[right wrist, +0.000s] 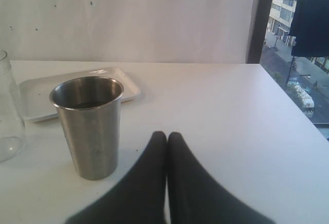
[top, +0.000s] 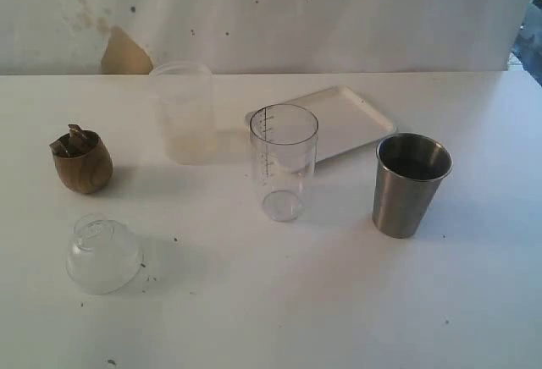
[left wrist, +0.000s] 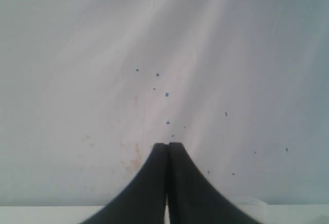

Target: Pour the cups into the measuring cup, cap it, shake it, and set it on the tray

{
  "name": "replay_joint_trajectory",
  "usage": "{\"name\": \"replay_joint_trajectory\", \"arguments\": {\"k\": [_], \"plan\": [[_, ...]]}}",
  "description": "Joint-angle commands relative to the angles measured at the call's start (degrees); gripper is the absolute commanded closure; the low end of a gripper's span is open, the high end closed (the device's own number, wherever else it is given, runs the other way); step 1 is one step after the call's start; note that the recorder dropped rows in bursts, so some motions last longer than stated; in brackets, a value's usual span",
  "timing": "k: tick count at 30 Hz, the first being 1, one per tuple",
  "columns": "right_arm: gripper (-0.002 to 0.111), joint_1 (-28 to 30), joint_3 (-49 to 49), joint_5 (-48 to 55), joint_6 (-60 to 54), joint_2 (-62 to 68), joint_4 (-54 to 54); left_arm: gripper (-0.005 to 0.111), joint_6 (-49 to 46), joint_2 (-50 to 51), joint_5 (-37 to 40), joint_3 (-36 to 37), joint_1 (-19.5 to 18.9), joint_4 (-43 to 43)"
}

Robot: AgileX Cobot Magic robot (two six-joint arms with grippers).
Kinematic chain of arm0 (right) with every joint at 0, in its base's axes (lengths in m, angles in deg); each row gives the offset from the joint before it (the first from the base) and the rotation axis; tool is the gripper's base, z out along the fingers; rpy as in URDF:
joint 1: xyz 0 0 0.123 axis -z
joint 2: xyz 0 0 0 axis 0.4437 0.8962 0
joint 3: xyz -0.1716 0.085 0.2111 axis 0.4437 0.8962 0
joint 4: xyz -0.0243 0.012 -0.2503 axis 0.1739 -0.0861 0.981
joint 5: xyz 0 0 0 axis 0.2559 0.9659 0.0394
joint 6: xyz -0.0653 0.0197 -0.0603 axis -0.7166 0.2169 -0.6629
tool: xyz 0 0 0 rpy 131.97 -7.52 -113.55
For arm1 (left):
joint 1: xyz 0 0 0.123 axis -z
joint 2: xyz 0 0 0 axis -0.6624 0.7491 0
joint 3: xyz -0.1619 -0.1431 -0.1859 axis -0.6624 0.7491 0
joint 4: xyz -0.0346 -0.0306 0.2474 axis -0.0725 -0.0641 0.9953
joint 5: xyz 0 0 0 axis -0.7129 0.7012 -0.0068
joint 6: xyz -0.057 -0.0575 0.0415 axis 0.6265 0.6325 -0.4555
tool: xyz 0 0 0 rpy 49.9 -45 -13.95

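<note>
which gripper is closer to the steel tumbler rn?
Right. The right gripper, fingers shut, has the steel tumbler standing close ahead of it. The left gripper, also shut, faces the white backdrop, and the tumbler is nowhere in its view.

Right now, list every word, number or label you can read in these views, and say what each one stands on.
No text can be read in any view.
Measuring cup: dark graduation marks down its side; any figures beside them are too small and blurred to read.
Steel tumbler, wooden cup, tray: no lettering visible.
</note>
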Motion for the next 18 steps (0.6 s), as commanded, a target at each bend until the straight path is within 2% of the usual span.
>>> {"name": "replay_joint_trajectory", "arguments": {"k": [1, 5, 8, 11, 14, 18], "plan": [[0.108, 0.01, 0.38, -0.4, 0.25, -0.25, 0.01, 0.107, -0.02, 7.11, -7.72, -0.59, 0.25, -0.28], [0.108, 0.01, 0.38, -0.4, 0.25, -0.25, 0.01, 0.105, -0.02, 13.51, -8.18, -0.15, 0.25, -1.54], [0.108, 0.01, 0.38, -0.4, 0.25, -0.25, 0.01, 0.092, -0.02, 17.77, -14.44, 1.92, 0.25, -2.27], [0.108, 0.01, 0.38, -0.4, 0.25, -0.25, 0.01, 0.077, -0.34, 21.92, -20.11, 3.86, 0.25, -7.43], [0.108, 0.01, 0.38, -0.4, 0.25, -0.25, 0.01, 0.066, -2.42, 26.14, -21.87, 5.33, 0.25, -11.87], [0.108, 0.01, 0.38, -0.4, 0.25, -0.25, 0.01, 0.065, -6.4, 31.29, -22.29, 5.61, 0.25, -13.89]]}}
